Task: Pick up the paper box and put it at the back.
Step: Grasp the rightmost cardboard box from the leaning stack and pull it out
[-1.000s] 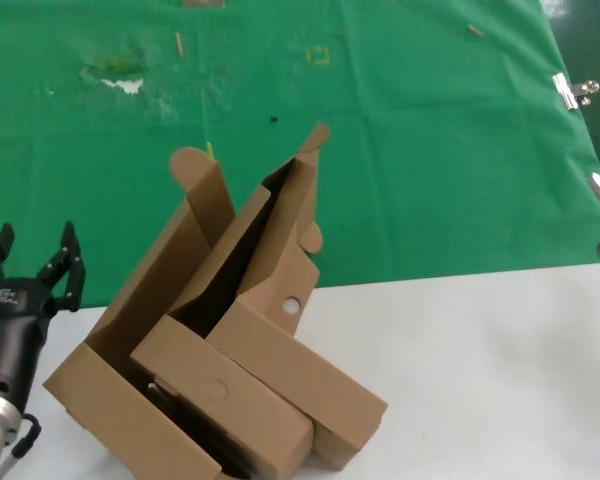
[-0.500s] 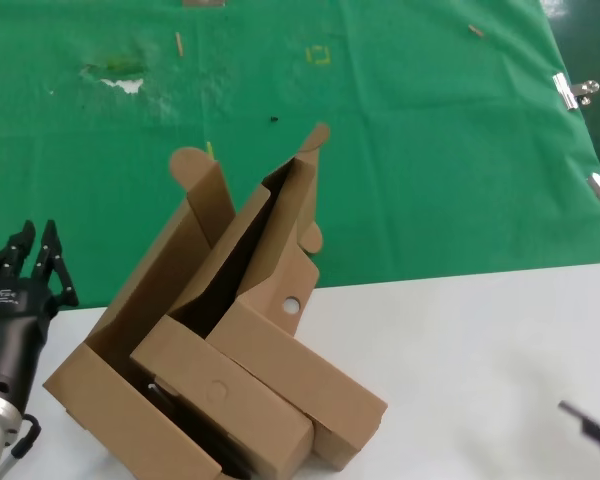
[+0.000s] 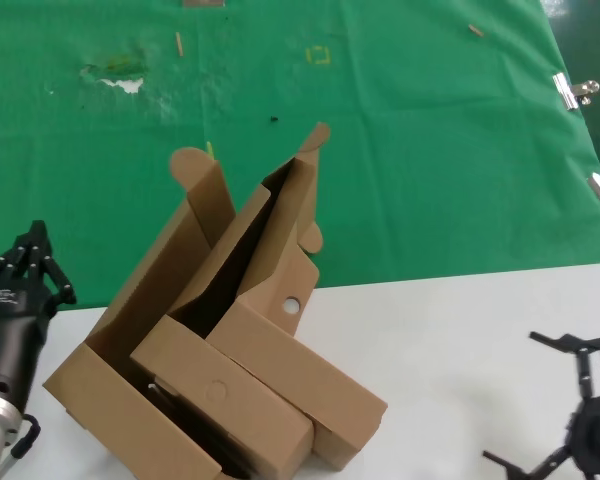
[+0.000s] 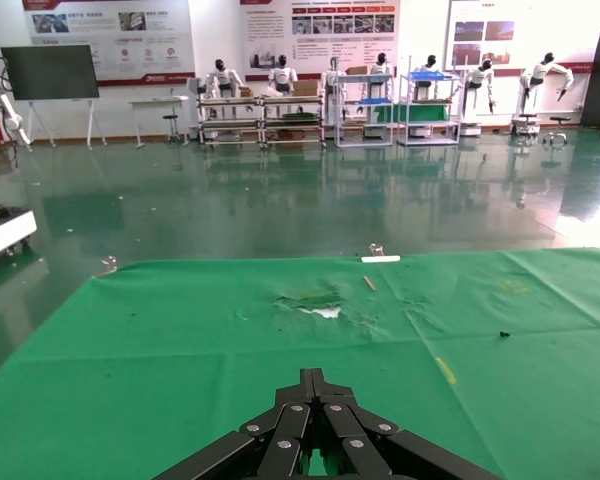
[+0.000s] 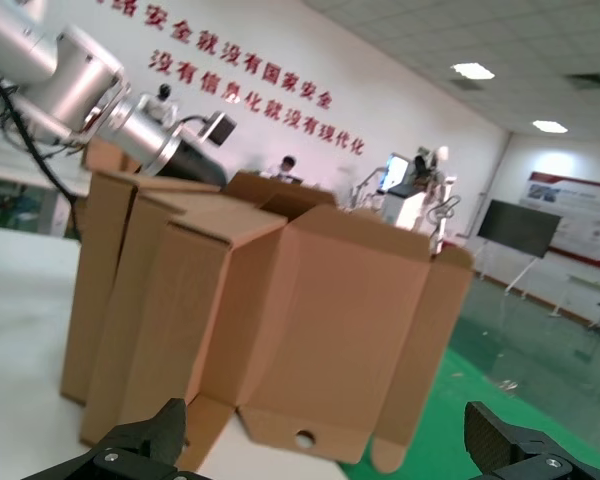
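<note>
I see the plain brown paper box (image 3: pixel 280 330) before the bright green back (image 3: pixel 400 150), whitish-patched, on a white tabletop (image 3: pixel 460 340).

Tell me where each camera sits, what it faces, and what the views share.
Head: looks down from the robot's head at the paper box; left claw and right claw show.
Left wrist: faces across the green cloth; closed left claw shows.
Right wrist: faces the paper box; open fingertips show.
Shared: both wrist views show the green cloth.
</note>
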Available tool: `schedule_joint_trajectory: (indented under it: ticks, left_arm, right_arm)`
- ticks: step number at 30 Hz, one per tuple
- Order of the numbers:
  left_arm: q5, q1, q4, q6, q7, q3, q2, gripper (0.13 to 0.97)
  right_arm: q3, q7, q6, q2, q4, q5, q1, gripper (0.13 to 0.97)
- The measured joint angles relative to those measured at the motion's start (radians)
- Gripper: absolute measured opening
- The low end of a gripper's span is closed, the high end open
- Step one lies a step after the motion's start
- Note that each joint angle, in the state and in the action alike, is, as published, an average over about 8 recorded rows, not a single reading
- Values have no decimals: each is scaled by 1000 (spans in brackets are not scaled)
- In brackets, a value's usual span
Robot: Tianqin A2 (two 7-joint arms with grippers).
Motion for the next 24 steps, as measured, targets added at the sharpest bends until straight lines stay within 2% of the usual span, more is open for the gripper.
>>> schedule_joint_trajectory:
  ticks: [6, 15, 24]
  left_arm:
    - [0, 0, 0, 0, 0, 0, 0, 141]
    - [0, 0, 0, 0, 0, 0, 0, 140]
    - [0, 0, 0, 0, 0, 0, 0, 140]
  right_arm:
    - [-10, -10, 9, -43, -35, -85, 49, 966]
    - [-27, 35, 25, -83, -25, -161, 79, 966]
    - [-209, -38, 5, -76, -114, -135, 145, 966]
